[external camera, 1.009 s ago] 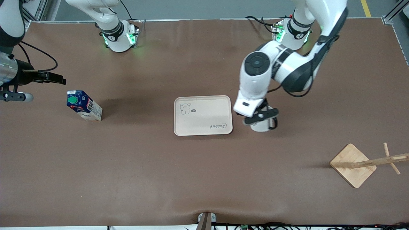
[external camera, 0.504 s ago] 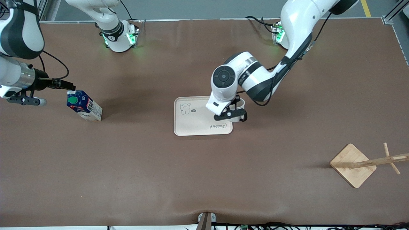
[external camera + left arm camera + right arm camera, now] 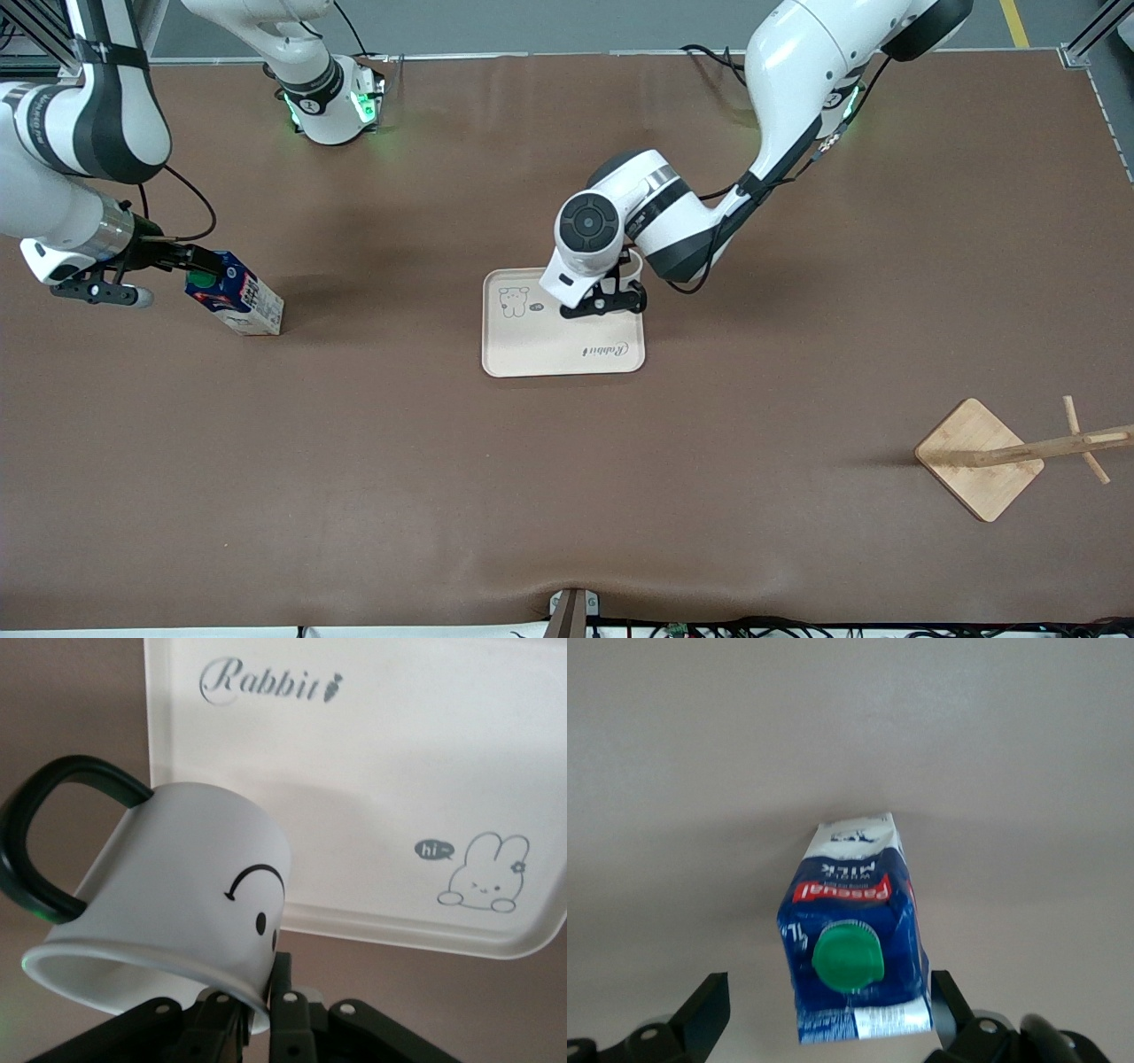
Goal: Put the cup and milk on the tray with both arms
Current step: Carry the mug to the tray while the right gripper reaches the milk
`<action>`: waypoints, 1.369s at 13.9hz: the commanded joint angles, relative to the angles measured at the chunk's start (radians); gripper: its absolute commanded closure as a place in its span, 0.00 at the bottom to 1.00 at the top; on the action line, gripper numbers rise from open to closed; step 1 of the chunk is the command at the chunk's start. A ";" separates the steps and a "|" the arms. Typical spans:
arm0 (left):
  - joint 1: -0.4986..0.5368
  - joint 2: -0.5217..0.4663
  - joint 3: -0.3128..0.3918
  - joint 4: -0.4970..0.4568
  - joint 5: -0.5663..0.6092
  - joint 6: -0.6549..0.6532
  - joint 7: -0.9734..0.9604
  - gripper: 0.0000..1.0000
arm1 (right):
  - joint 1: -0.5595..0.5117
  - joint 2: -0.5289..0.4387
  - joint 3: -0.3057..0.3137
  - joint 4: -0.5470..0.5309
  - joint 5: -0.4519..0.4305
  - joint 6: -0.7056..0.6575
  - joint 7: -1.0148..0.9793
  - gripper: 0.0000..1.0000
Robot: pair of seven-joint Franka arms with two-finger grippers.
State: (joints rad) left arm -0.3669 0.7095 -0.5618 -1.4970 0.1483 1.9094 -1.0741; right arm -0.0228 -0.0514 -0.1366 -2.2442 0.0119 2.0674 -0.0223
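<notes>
My left gripper (image 3: 611, 299) is shut on the rim of the white smiley cup (image 3: 195, 877), pinching its wall. It holds the cup tilted over the edge of the beige tray (image 3: 567, 328) at the left arm's end, with the black handle (image 3: 35, 842) out over the table. In the front view the wrist hides most of the cup. The blue milk carton (image 3: 239, 297) stands toward the right arm's end of the table. My right gripper (image 3: 199, 261) is open at the carton's green cap (image 3: 848, 955), one finger (image 3: 709, 1005) on each side, apart from it.
A wooden stand with a square base (image 3: 979, 456) sits toward the left arm's end, nearer the front camera than the tray. The tray (image 3: 399, 753) shows a rabbit drawing and "Rabbit" script.
The left arm has carried the cup from the table beside the tray to over the tray's edge. The right gripper has moved in to the top of the milk carton.
</notes>
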 commanded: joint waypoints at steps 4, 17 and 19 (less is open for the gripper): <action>-0.017 0.071 0.005 0.050 -0.035 -0.030 0.014 1.00 | -0.002 -0.021 0.003 -0.037 -0.117 0.031 -0.005 0.00; 0.012 0.107 0.011 0.067 -0.073 -0.030 0.016 0.40 | 0.003 -0.013 0.005 -0.067 -0.116 0.057 -0.004 0.00; 0.013 0.102 0.010 0.073 -0.069 -0.030 0.017 0.00 | 0.001 -0.002 0.005 -0.087 -0.115 0.089 -0.004 0.00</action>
State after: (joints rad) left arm -0.3525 0.8108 -0.5534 -1.4502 0.0833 1.9041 -1.0718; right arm -0.0218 -0.0483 -0.1330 -2.2931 -0.0814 2.1160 -0.0261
